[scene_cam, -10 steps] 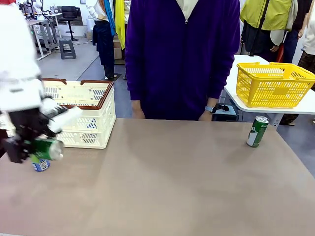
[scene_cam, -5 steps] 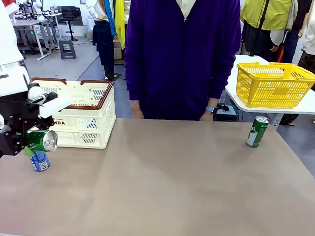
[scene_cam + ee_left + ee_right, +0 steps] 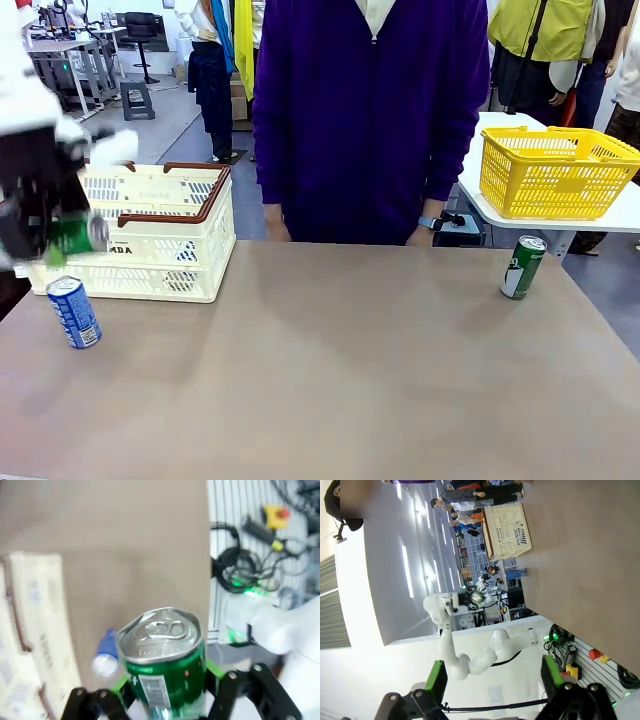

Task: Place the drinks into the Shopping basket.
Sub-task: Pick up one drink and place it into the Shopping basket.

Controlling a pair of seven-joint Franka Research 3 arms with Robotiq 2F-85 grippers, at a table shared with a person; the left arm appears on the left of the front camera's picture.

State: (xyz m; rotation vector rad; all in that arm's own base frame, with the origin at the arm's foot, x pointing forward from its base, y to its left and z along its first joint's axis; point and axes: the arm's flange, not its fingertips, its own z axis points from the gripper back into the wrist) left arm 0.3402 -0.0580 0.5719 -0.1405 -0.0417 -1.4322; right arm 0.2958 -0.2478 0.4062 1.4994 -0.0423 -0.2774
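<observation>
My left gripper [image 3: 58, 236] is shut on a green drink can [image 3: 82, 233], held on its side in the air in front of the Shopping basket's [image 3: 170, 238] left end. In the left wrist view the green can [image 3: 162, 647] sits between my green pads [image 3: 214, 669], silver top facing the camera. A blue can [image 3: 75, 311] stands on the table below it, in front of the basket. Another green can [image 3: 522, 267] stands at the far right of the table. My right gripper [image 3: 493, 677] is open, with nothing between its fingers, off the table's side.
A person in a purple top stands at the far edge, hands just behind the table. A bright yellow mesh basket [image 3: 555, 172] sits on a white side table at the back right. The tan tabletop [image 3: 330, 370] is bare across its middle.
My left gripper has risen with the green can, from beside the blue can up to the height of the basket's side. The blue can now stands in plain sight.
</observation>
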